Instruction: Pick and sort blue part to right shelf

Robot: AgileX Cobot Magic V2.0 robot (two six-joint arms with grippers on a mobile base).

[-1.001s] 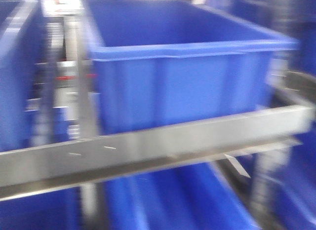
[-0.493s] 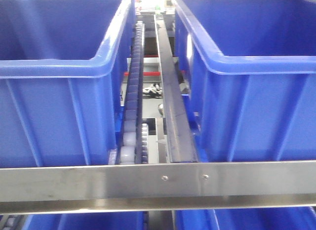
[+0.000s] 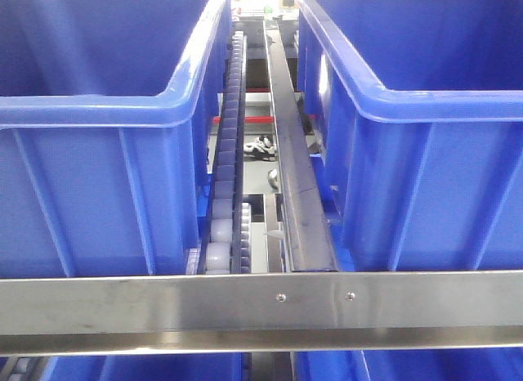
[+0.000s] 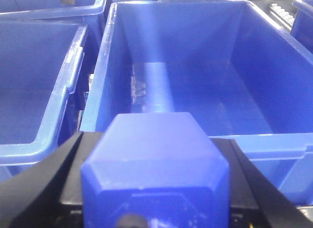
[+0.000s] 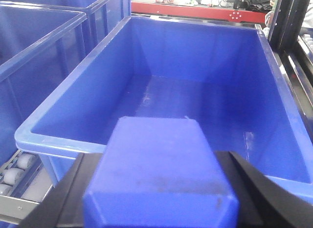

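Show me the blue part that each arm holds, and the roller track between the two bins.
left arm's blue part (image 4: 155, 164): left wrist view, on its top face.
right arm's blue part (image 5: 159, 159): right wrist view, on its top face.
roller track (image 3: 222, 209): front view, on one roller.

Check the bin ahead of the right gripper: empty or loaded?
Empty: the right wrist view shows the bin with a bare floor. The blue part is clamped in the right gripper, not in the bin.
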